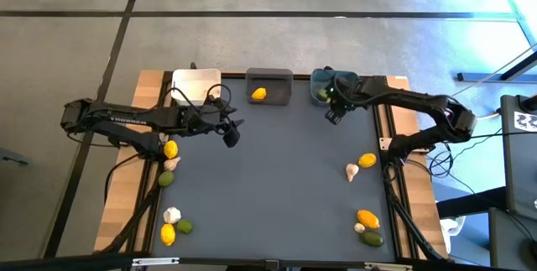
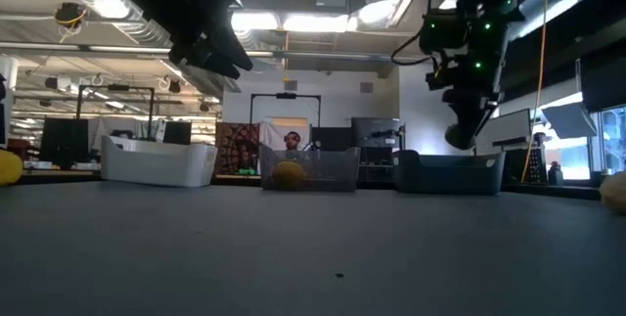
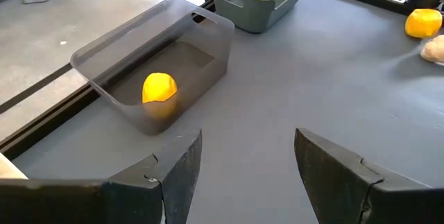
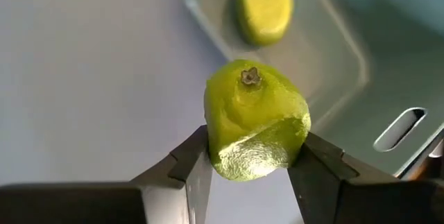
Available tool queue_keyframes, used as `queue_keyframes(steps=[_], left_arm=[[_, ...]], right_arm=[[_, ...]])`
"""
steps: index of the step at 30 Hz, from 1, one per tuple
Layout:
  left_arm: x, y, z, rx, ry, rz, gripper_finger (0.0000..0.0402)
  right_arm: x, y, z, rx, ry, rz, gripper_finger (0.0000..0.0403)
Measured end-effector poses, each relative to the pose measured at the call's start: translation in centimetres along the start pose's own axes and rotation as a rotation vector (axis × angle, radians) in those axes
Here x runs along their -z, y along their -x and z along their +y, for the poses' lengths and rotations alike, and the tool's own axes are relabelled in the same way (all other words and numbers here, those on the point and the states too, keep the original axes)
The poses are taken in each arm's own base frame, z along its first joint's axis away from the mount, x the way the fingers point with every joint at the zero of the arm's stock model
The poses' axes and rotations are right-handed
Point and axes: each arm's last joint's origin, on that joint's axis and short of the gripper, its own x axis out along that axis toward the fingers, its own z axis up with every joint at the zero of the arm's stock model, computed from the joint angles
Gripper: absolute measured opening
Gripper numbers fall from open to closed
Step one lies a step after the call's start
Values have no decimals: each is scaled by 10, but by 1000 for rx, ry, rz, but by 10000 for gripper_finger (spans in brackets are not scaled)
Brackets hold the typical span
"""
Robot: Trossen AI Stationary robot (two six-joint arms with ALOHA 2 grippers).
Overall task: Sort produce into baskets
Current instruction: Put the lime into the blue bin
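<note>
With right gripper clamped on the lime, carry fully over the teal basket rim before releasing beside the lime already inside; left gripper open, waiting

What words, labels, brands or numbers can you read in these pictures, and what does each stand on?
No text can be read with certainty.
Pale lettering on the left arm: too small to read.
Dark marks on a white tag beyond the table's right side: blurred, unreadable.
The lime held in the right gripper: no label.
</note>
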Motion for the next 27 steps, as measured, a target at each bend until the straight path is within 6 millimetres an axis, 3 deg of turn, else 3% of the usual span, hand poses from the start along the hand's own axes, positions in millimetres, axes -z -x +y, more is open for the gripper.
queue_keyframes(steps=[10,17,27], left_arm=[[0,0,0,-1,8,0,225],[0,0,0,-1,7,0,225],[0,0,0,-1,7,-1,225]], right_arm=[[-8,-11,-47,54,-68,-68,159],[-5,-32,-73,100,-149,-55,159],[-7,-68,-83,89,-183,24,159]])
